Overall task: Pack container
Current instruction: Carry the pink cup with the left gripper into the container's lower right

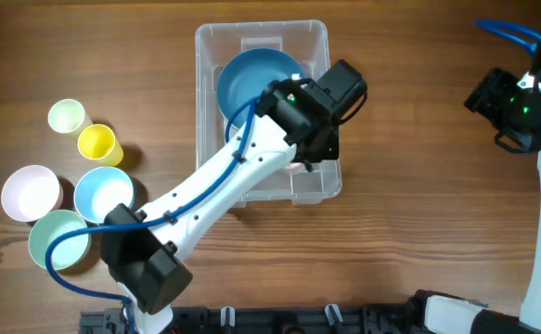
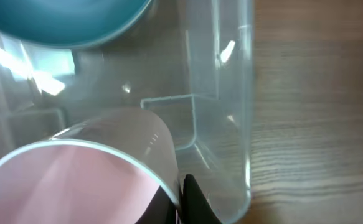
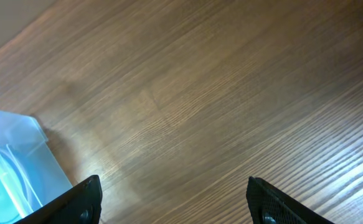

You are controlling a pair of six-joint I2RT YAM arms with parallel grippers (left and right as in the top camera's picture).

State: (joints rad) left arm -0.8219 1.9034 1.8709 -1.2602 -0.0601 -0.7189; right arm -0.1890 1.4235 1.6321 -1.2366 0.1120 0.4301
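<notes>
The clear rectangular container [image 1: 205,56] stands at the table's middle back. A blue bowl [image 1: 247,79] lies in its far half and shows at the top of the left wrist view [image 2: 63,18]. My left gripper [image 2: 181,202] is above the container's near right part [image 2: 231,124]. It is shut on the rim of a pale pink cup [image 2: 75,180], one finger inside and one outside. In the overhead view the wrist [image 1: 312,111] hides most of the cup. My right gripper [image 3: 178,205] is open and empty over bare table to the right of the container [image 3: 19,155].
Left of the container stand a pale green cup [image 1: 66,116], a yellow cup [image 1: 98,144], a pale pink bowl [image 1: 32,192], a light blue bowl [image 1: 103,193] and a green bowl [image 1: 58,238]. The right arm [image 1: 521,97] is at the right edge.
</notes>
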